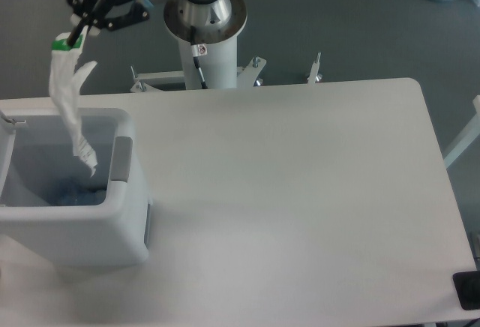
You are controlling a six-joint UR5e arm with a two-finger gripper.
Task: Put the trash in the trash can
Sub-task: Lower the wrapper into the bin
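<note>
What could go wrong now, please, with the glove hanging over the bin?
The glove dangles limp from the end effector, held only by its top edge, so it may swing on release. Its upper part sits over the bin's back rim, so it could drape there or fall behind rather than drop inside.

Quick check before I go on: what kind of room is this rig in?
Probably a lab or test cell: the arm's pedestal is bolted beside a plain white table, on bare grey floor, with only a trash can and the glove held by the gripper.
</note>
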